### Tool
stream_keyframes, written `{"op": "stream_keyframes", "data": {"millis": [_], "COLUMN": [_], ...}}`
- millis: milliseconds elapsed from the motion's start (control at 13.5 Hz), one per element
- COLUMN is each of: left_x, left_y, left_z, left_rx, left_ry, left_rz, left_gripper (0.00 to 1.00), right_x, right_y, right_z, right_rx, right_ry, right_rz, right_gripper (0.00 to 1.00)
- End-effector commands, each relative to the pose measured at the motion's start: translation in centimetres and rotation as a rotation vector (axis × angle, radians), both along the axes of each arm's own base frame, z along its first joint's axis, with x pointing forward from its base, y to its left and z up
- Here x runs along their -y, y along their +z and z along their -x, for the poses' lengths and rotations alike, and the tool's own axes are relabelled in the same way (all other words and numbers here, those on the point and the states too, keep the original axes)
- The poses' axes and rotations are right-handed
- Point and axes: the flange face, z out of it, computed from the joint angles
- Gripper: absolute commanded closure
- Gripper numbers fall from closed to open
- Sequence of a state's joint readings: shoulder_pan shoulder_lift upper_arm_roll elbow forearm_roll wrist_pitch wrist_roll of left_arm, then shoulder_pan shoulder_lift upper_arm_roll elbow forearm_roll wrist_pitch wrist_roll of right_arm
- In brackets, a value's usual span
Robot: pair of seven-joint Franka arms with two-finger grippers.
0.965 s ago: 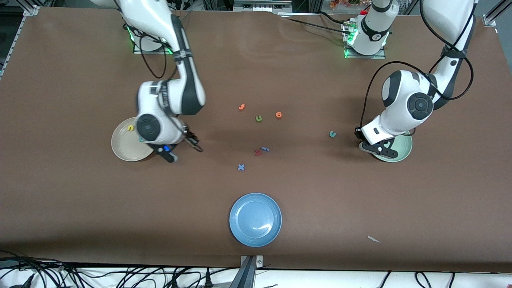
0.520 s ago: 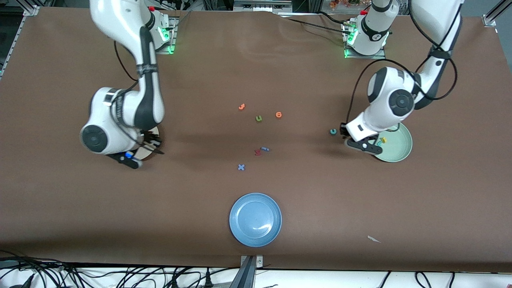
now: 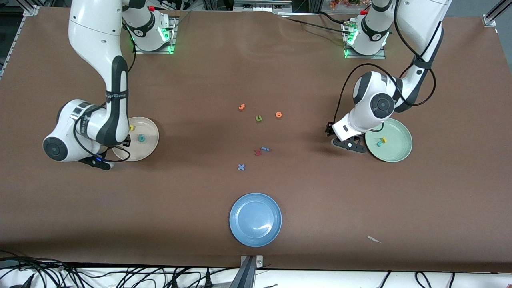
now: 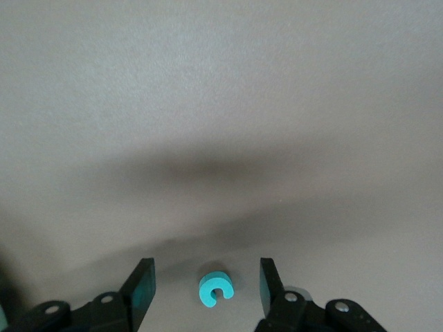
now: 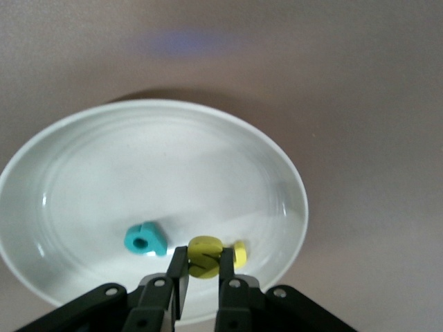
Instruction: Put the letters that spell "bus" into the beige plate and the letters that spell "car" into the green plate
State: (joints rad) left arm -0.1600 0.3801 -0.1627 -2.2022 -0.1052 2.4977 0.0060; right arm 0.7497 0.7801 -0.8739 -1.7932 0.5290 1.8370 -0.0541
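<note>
The left gripper (image 4: 205, 290) stands open over the bare surface (image 3: 256, 60), its two fingers (image 4: 140, 287) set apart with the teal c (image 4: 216, 288) lying flat between them, touching neither; in the front view this gripper (image 3: 335, 136) hangs just beside the green plate (image 3: 402, 152), on the side toward the middle of the surface, and the c is hidden under the arm there; the green plate holds a yellow a (image 3: 383, 140) and a teal r (image 3: 378, 143), close together.

The right gripper (image 5: 202, 273) is closed tight on a yellow letter (image 5: 203, 257), which one I cannot tell; it is over the beige plate (image 5: 83, 173); in the front view this gripper (image 3: 109, 155) is at the rim of the beige plate (image 3: 150, 146) nearest the right arm's end of the surface; in that plate lie a teal b (image 3: 141, 138) and a yellow n (image 3: 131, 128), apart from each other.

Near the middle of the surface are loose letters: an orange one (image 3: 241, 106), an olive u (image 3: 259, 118), a second orange one (image 3: 279, 115), then nearer the camera a red one (image 3: 258, 152) touching a small blue one (image 3: 265, 149), and a blue x (image 3: 241, 167); the blue plate (image 3: 240, 232) sits near the edge closest to the camera; a pale scrap (image 3: 374, 239) lies by that same edge toward the left arm's end.
</note>
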Motion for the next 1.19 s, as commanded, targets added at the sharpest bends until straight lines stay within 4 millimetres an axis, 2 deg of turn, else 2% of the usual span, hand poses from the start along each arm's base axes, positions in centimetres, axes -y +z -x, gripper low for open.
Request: {"op": "stream_keyframes", "data": {"millis": [0,74,148,223,297,445,668,891,965,1114], "left_x": [-0.1,-0.2,-0.3,-0.3,-0.2,-0.4,-0.1,0.2,0.5,0.5], "left_y": [-0.9,-1.3,-1.5,-1.8,-2.0,-2.4,-2.6,-3.4,-3.3,-3.4], "left_z": [1.0,1.5,1.7,2.1,2.4,2.9,3.0,3.1,3.1,3.1], "left_rx": [-0.012,-0.023,-0.028,-0.038,-0.043,-0.056,-0.054,-0.042,-0.041,-0.041], "left_ry": [0.004,0.005,0.003,0.003,0.001,0.018,0.022,0.021,0.017,0.017], "left_rz": [0.0,-0.004,-0.005,-0.009,-0.011,-0.017,-0.018,-0.014,-0.014,-0.014], "left_gripper": [0.31,0.3,0.3,0.3,0.3,0.3,0.31,0.33,0.36,0.41], "right_x": [-0.3,0.3,0.3,0.5,0.2,0.2,-0.3,-1.3,-1.8,-1.4], "right_y": [-0.6,-0.6,-0.3,0.2,1.3,5.8,15.7,23.5,25.4,26.8], "right_z": [-0.1,-0.2,-0.4,-0.6,-1.3,-2.7,-4.7,-5.3,-5.6,-6.1], "right_rx": [0.016,0.02,0.025,0.033,0.051,0.055,0.024,0.049,0.076,0.129], "right_ry": [0.069,0.067,0.066,0.062,0.071,0.065,0.066,0.083,0.097,0.086], "right_rz": [0.0,-0.001,-0.004,-0.008,-0.013,-0.023,-0.04,-0.026,-0.014,-0.05], "right_gripper": [0.8,0.66,0.19,0.0,0.0,0.0,0.0,0.0,0.0,0.0]}}
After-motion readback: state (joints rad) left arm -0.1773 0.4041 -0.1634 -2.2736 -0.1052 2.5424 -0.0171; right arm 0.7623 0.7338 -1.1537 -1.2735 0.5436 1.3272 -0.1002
